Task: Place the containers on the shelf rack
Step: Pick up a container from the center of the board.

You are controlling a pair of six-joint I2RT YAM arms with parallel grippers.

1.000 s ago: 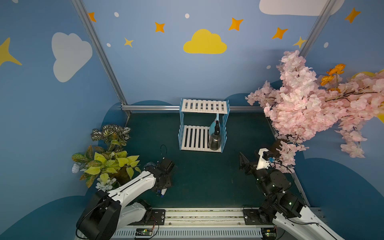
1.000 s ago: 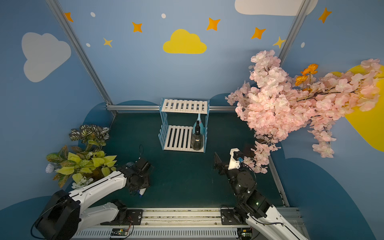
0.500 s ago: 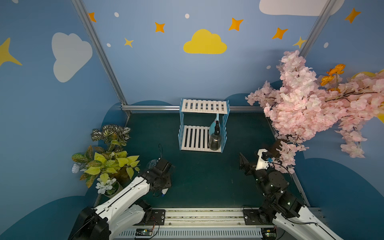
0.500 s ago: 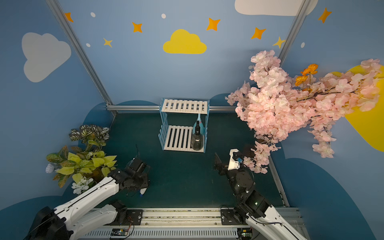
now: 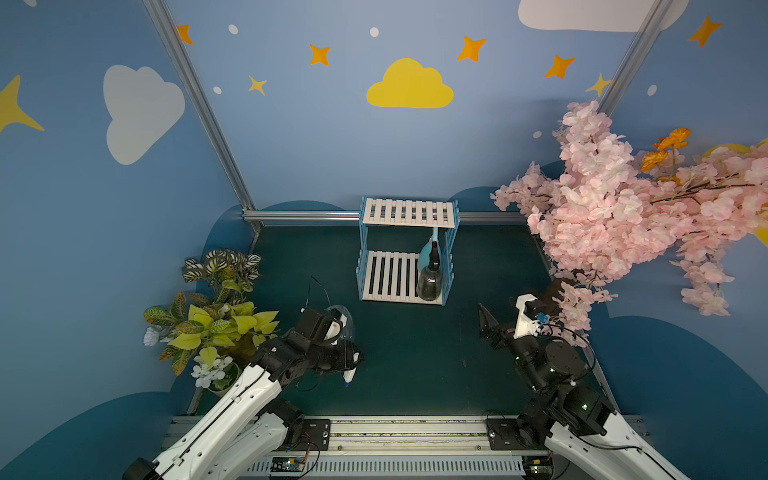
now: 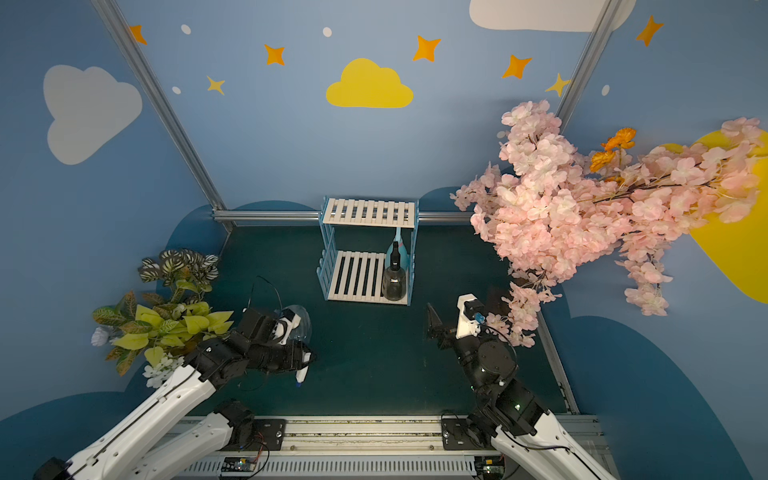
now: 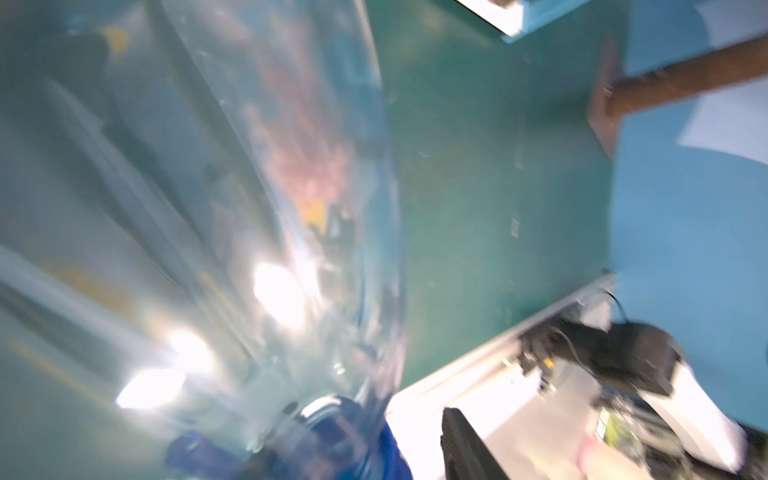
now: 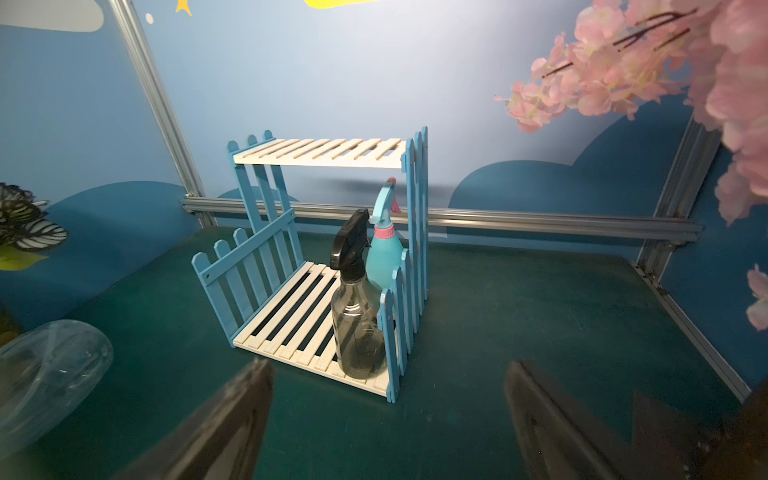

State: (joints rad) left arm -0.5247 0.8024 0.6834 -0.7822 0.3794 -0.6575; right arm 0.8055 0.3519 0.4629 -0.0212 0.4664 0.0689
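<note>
Lately narrowed the left end effector (image 5: pixel 351 359) from a wider gap to an apparent clamp near the neck of the clear bottle (image 8: pixel 50 365), tilted low over the green bench (image 5: pixel 415 365), base toward the shelf rack (image 5: pixel 407 212). Held the right end effector (image 8: pixel 390 419) spread wide, empty. Already housed the dark bottle (image 8: pixel 357 328) and light-blue bottle (image 8: pixel 384 259) on the rack's lower tier (image 8: pixel 291 316). Left, seemingly, only one lift and carry.

Dim, even bluish light is filling both top views, casting soft shadows. The left wrist view is smearing with motion blur, white glare burning on the clear bottle (image 7: pixel 278 295). The right wrist view is rendering the shelf rack (image 8: pixel 324 153) crisply, the right gripper (image 8: pixel 386 399) blurring up close.
</note>
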